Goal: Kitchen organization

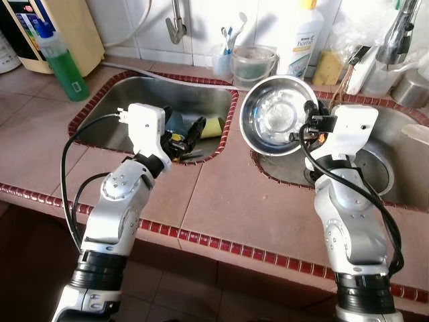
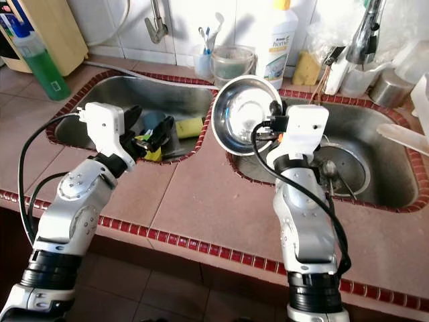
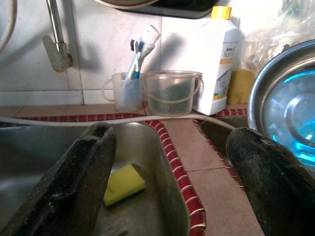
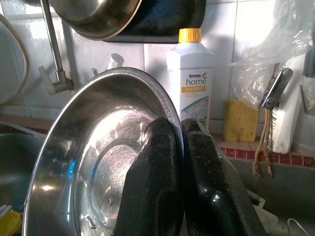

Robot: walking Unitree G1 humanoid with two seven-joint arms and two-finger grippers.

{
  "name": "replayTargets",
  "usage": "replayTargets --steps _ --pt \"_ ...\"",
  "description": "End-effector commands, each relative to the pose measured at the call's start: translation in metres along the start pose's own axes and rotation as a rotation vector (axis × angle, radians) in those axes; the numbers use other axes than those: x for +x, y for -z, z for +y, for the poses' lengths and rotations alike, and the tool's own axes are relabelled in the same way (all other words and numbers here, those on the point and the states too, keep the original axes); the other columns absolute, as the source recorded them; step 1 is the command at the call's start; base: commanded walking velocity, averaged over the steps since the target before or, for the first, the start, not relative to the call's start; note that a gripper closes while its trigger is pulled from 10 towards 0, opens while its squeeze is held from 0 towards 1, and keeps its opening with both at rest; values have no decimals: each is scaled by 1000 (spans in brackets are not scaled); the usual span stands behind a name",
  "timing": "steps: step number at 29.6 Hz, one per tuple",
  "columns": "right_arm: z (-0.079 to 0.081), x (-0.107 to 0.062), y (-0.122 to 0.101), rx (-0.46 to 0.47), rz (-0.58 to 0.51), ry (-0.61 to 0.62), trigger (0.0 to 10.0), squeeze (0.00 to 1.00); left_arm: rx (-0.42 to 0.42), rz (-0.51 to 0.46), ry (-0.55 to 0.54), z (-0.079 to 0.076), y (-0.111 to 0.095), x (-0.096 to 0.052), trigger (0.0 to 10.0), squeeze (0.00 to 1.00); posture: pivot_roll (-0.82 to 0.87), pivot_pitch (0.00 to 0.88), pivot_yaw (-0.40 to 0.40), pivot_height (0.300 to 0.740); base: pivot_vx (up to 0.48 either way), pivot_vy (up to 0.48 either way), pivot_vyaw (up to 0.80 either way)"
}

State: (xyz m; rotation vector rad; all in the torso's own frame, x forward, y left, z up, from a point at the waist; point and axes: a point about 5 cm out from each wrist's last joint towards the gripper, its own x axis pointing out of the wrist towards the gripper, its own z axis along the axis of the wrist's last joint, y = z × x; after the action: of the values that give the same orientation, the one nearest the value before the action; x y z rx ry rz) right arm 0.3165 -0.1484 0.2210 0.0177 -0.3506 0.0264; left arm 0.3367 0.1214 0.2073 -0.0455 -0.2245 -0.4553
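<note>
- Right jaws pressed onto the rim of the bowl (image 1: 276, 115), one finger (image 4: 152, 182) inside and one behind the metal; right gripper (image 1: 310, 124) holding it tilted on edge over the divider between the two sinks.
- Left jaws spread wide with nothing between them; left gripper (image 1: 186, 139) hanging over the left sink (image 1: 127, 90), above the sponge (image 1: 213, 126).
- Bowl: clear of the counter (image 1: 221, 201), hollow side facing up and toward the head camera, wet sheen inside.
- Step in hand, as a judgement: carrying the bowl to a resting place, probably down into a sink or onto the counter.
- To do it well: keep the pinch firm on the thin rim, since wet steel could slide or swing about that single hold; move slowly and lower the free edge first.
- Keep the bowl away from the bottle (image 1: 305, 33) and the tub (image 1: 255, 64) at the back wall, both near enough to be knocked by a swing.
- Bring the left gripper under the far rim only if the bowl starts to twist.
- Hard to make out: a small yellow and black object under the left fingers, not identifiable.
- Right sink (image 1: 395, 168) floor partly covered by the right arm and bowl; contents there uncertain.
- Cut off: tap tops at the frame edge, a pale object at the far right edge.
- Depth of the right grip hidden by the fingers.
</note>
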Motion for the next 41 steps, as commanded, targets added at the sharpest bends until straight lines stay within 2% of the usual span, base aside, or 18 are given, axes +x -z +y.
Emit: replayTargets --steps 1,9,14,23,36,41 --pt "1 -2 0 -2 -13 9 10000 0 17 -3 -2 0 -1 2 10000 0 -208 80 76 740 0 0 0" --pt "7 -7 3 -14 -19 13 10000 0 20 35 -1 -2 5 3 10000 0 -212 84 82 740 0 0 0" --pt "12 -9 4 -10 -16 7 10000 0 52 45 12 -2 7 1 10000 0 -203 81 78 740 0 0 0" --pt "18 -11 6 -1 -15 -7 10000 0 44 64 28 -5 12 -3 10000 0 -200 71 74 740 0 296 0" --pt "23 -13 8 9 -13 -13 10000 0 58 67 53 -7 13 -5 10000 0 -199 55 72 740 0 460 0" --pt "24 -13 8 11 -13 -16 10000 0 66 51 53 -9 11 -5 10000 0 -196 51 71 740 0 0 0"
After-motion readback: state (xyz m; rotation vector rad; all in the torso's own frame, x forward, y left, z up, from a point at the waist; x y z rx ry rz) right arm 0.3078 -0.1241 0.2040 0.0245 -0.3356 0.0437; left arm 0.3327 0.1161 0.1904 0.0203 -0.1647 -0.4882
